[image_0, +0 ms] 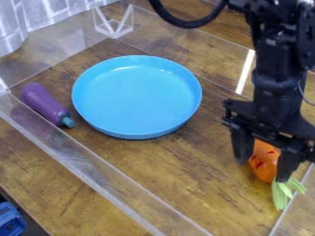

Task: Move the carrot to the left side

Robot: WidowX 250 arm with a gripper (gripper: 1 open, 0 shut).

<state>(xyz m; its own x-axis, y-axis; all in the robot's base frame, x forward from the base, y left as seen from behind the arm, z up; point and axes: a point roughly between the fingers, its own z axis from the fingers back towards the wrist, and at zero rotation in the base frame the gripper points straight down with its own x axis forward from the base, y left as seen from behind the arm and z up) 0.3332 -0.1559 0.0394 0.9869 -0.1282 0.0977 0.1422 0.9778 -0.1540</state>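
The small orange carrot (pixel 262 166) lies on the wooden table at the right, with its pale green top (pixel 290 191) pointing toward the front right. My gripper (pixel 268 159) hangs straight down over it, lowered onto it. The jaws are open, and one dark finger (pixel 245 146) stands on each side of the orange body. The fingers hide part of the carrot. I cannot tell whether they touch it.
A large blue plate (pixel 135 95) sits in the middle. A purple toy eggplant (pixel 44 102) with a teal stem lies to its left. Clear plastic walls (pixel 87 157) fence the work area at the front, left and back.
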